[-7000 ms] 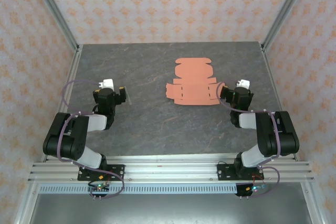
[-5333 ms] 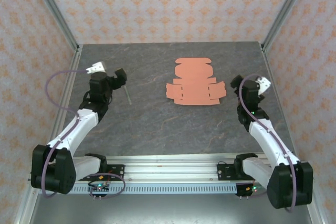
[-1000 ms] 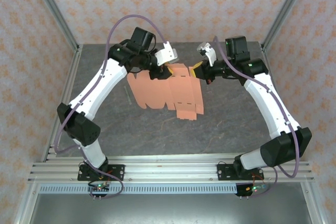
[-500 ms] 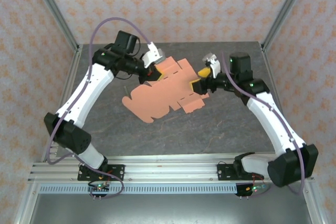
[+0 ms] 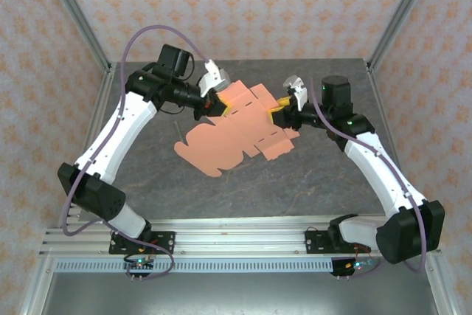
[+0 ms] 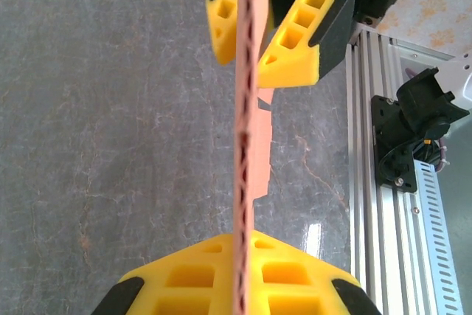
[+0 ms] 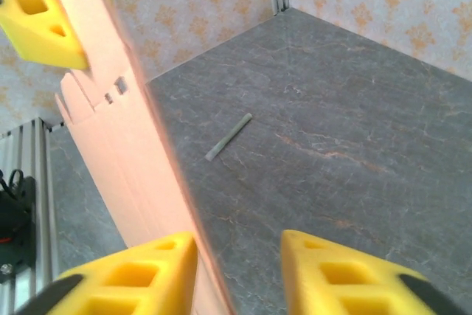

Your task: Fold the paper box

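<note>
Both my hands meet over the dark stone-patterned table (image 5: 332,175). Between them the paper box (image 5: 236,134) hangs in the air above the middle of it. It is an unfolded salmon-orange sheet with flaps and tabs, and by my judgement none of its creases is turned up yet. My left hand (image 5: 216,101) is clamped tight on the sheet's far left edge; in the left wrist view the card runs edge-on out of its pads, straight and thin. My right hand (image 5: 276,114) straddles the opposite edge with its fingers partly apart. One pad lies against the card and the other stands off it with a gap showing, so it has hold of nothing. I judge the step in hand to be a regrip for the first fold. To do it well I should close the right hand squarely on a panel just beside a crease line, not across a tab. The left grip must be firm so the sheet does not sag or twist, and the bend along the score should go slowly. Thin card buckles easily if the two hands pull unevenly. A thin grey stick (image 7: 228,136) lies on the table near the lifted sheet's left end, clear of the work.
</note>
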Robot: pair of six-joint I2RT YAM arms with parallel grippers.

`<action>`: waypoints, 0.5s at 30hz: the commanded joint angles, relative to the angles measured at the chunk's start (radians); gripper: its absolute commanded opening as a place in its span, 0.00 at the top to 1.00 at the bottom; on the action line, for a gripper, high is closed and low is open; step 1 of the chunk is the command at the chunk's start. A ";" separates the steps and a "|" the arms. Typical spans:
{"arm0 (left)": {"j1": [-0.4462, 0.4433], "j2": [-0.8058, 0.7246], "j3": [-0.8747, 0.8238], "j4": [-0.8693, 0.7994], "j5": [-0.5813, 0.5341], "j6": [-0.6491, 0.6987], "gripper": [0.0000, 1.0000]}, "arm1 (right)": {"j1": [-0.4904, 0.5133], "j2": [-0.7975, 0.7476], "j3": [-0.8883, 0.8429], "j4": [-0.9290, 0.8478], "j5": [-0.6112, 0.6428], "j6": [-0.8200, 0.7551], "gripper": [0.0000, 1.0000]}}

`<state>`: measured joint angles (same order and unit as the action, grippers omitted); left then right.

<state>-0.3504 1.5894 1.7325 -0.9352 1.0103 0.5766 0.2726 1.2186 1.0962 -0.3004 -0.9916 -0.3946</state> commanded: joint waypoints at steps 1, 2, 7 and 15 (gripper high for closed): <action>0.007 0.031 0.044 -0.021 0.014 -0.039 1.00 | 0.004 -0.008 -0.007 0.009 -0.028 -0.023 0.76; 0.007 0.038 0.050 -0.022 0.014 -0.040 1.00 | 0.003 -0.007 -0.007 0.006 -0.021 -0.026 0.76; 0.008 0.062 0.072 -0.045 0.001 -0.038 1.00 | 0.003 -0.019 -0.006 -0.004 0.005 -0.029 0.75; 0.016 0.067 0.072 -0.036 0.002 -0.045 1.00 | 0.003 -0.020 -0.016 -0.022 0.065 -0.035 0.77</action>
<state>-0.3458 1.6527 1.7725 -0.9546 1.0100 0.5488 0.2733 1.2182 1.0946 -0.3138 -0.9638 -0.4088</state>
